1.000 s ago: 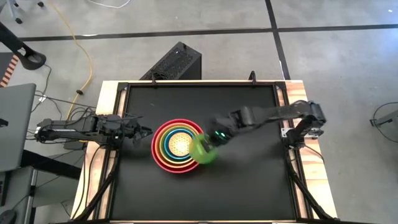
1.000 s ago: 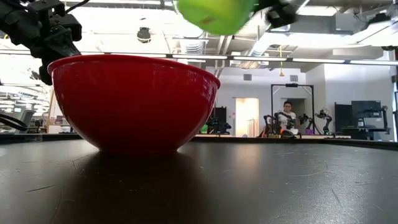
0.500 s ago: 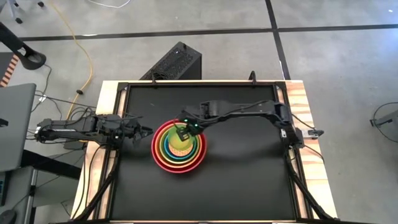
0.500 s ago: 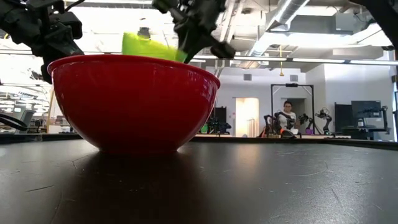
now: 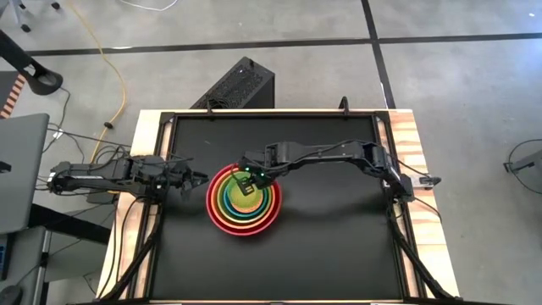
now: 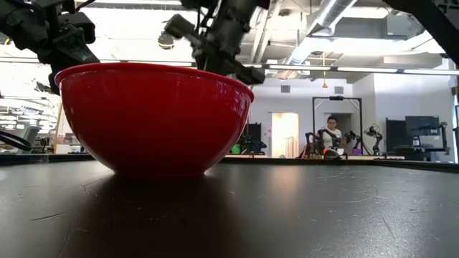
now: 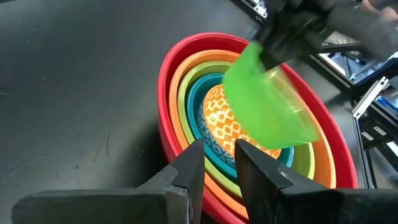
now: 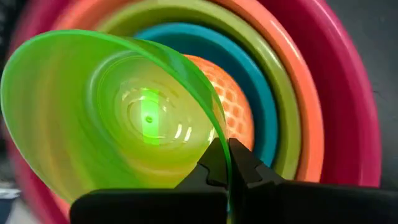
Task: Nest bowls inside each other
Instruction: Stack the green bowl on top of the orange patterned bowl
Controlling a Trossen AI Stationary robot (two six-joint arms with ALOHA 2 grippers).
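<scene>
Several bowls sit nested in the big pink-red bowl (image 5: 212, 207) (image 6: 154, 118) at mid-table: orange (image 8: 311, 124), lime-yellow (image 8: 283, 118), teal (image 8: 255, 93) and a small pale yellow one with an orange pattern (image 7: 217, 115) innermost. My right gripper (image 5: 251, 178) (image 6: 215, 61) reaches down into the stack, shut on the bright green bowl (image 7: 264, 106) (image 8: 124, 118). The low view hides that bowl behind the red wall. My left gripper (image 5: 201, 179) (image 7: 214, 149) waits left of the stack, its fingers a little apart with nothing between them. My right gripper pinches the green bowl's rim (image 8: 214, 140), one finger inside the bowl and one outside. The fingers slant down from the table's right side. The bowl hangs tilted over the patterned bowl, its mouth turned toward my wrist; I cannot tell if it touches the bowls beneath.
Bare black tabletop (image 5: 339, 229) lies right of and nearer than the stack. Wooden rails (image 5: 406, 152) frame the table. A black box (image 5: 237, 85) stands beyond the far edge and a laptop (image 5: 21, 169) at the left. A person (image 6: 331, 132) sits far back in the room.
My right gripper has carried the green bowl from the stack's near right rim toward the table's left and down into the nested bowls. In the low view the bowl has sunk below the red bowl's rim. The grip has stayed shut.
</scene>
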